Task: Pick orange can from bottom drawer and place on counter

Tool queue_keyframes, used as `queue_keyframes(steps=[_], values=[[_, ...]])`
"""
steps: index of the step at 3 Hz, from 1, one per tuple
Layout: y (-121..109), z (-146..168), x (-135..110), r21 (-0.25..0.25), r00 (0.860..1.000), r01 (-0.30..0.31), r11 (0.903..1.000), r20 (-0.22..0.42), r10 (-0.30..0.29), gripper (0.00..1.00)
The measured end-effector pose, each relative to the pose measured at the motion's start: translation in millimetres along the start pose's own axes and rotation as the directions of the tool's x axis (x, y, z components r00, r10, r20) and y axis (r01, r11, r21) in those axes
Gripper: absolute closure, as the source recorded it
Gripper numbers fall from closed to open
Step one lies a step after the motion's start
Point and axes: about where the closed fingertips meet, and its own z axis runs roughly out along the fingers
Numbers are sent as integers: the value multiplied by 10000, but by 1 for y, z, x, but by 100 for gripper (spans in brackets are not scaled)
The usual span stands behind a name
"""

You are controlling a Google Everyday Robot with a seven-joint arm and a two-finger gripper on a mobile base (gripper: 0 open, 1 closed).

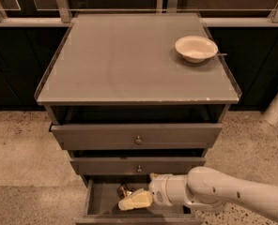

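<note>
Down in the bottom drawer, the orange can sits near the far wall, just beyond the tip of the gripper. A sideways nudge could roll it back under the drawers above, out of reach. The gripper is spread open; whether it is touching the can cannot be told.

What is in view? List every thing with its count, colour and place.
counter: one, grey, top of the cabinet
white bowl: one, white, on the counter near its far right corner
knobbed drawers: two, grey, stacked under the counter
bottom drawer: one, grey, pulled open at the base
orange can: one, orange-brown, inside the bottom drawer
floor: one, speckled beige, around the cabinet
arm: one, white, reaching in from the right
gripper: one, pale yellow, in the bottom drawer just in front of the can
</note>
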Motion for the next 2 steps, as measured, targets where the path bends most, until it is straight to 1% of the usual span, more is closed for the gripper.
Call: queue_keyframes(steps=[1, 2], values=[[0, 0, 0, 0, 10000, 0, 10000, 0, 0, 0], [-7, 16, 20, -137, 9970, -759, 9970, 160, 761, 0]])
